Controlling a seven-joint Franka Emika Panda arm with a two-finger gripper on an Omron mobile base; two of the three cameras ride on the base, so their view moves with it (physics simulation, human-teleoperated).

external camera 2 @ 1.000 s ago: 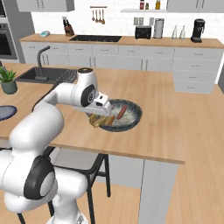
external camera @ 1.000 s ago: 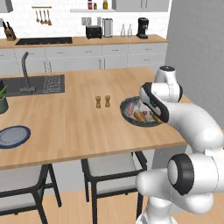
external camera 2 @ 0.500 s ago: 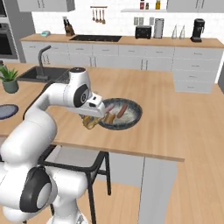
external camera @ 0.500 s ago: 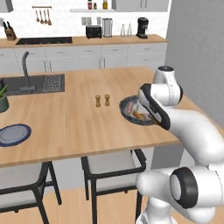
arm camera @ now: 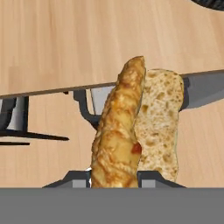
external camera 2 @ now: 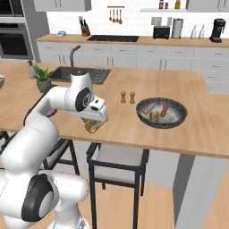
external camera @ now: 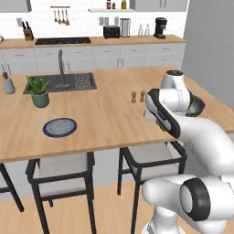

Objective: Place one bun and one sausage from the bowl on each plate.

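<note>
Closest to us, in the hand view, the hand is clamped on a bun, whose golden crust and pale cut side rise straight up from between the dark finger tips. In the right base view we see the same bun hanging under the hand, just above the front edge of the wooden bench, with a dark stool tucked beneath.

Further along the bench to our right sits the bowl, dark grey and round, well apart from the hand. Inside it we make out two sausages and another bun-coloured piece. Just beside the bowl, toward the sink, stand two small shakers.

In the left base view, one plate lies flat on the bench, near its front edge and well away from the bowl, which is partly hidden by the arm. Beyond the plate stands a potted plant, and behind that the sink with its tall tap.
</note>
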